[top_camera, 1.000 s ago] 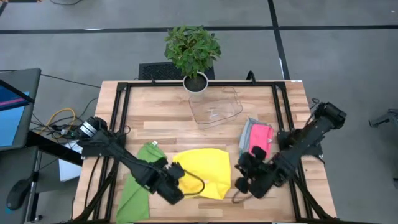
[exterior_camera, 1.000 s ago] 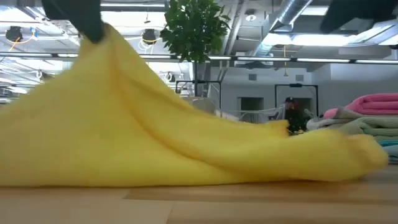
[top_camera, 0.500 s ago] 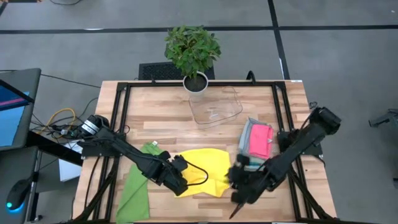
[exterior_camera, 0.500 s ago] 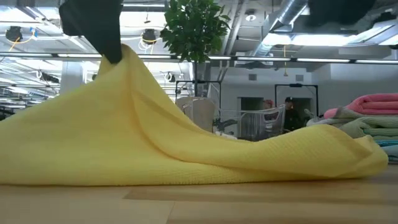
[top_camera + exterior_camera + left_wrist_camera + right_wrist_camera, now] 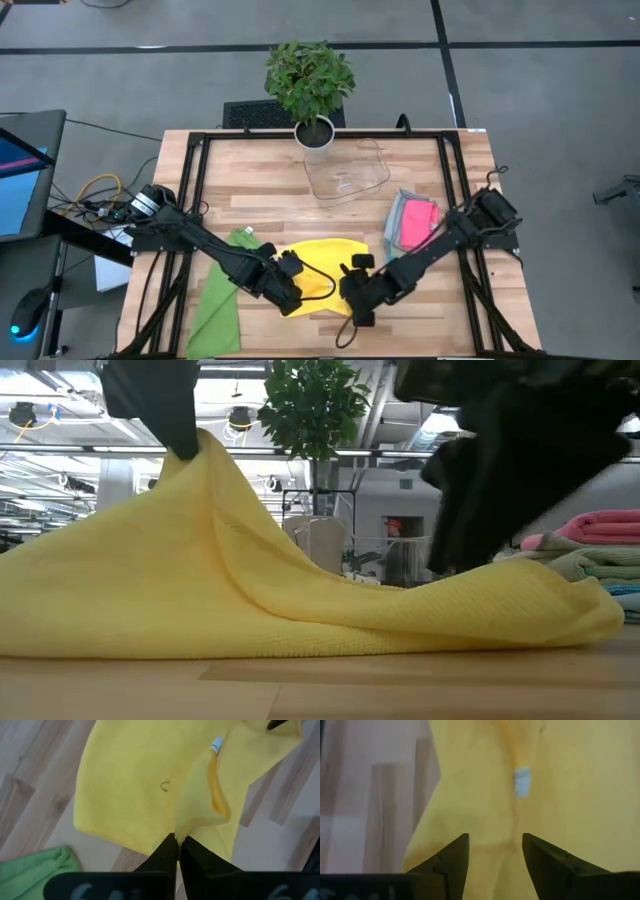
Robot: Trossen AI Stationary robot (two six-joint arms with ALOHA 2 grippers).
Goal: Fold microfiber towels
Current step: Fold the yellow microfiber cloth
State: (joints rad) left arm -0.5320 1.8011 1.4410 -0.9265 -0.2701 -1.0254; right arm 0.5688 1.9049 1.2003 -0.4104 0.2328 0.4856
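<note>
High view: the yellow towel [image 5: 322, 272] is pinched up by the left claw [image 5: 291, 297], while the right claw [image 5: 352, 300], fingers now apart, has been brought over it for the fold.

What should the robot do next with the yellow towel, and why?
Probably close the right gripper on the yellow towel. Its fingers are open right over the cloth, while the left gripper is shut on a pinched-up edge. With both holding on, the towel could likely be folded over.
</note>
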